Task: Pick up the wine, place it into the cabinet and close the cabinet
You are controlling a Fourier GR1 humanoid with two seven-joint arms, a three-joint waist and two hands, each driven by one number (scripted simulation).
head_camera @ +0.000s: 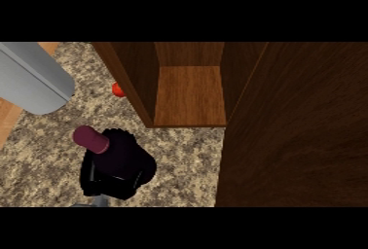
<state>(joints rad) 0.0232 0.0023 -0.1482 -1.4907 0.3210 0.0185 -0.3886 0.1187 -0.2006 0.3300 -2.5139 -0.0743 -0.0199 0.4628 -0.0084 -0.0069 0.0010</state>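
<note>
The wine bottle (92, 138) is dark with a maroon top and leans toward the upper left above the speckled counter (179, 160). My left hand (115, 170) is curled round its body and hides most of it. The open wooden cabinet (188, 97) stands just up and to the right of the bottle, showing a bare shelf. Its dark door (302, 136) stands swung open and fills the right side of the view. The right hand is not visible.
A large grey rounded shape (32, 78) fills the upper left corner. A small red object (117, 89) peeks out beside the cabinet's left wall. A light wooden strip (7, 121) runs along the left edge.
</note>
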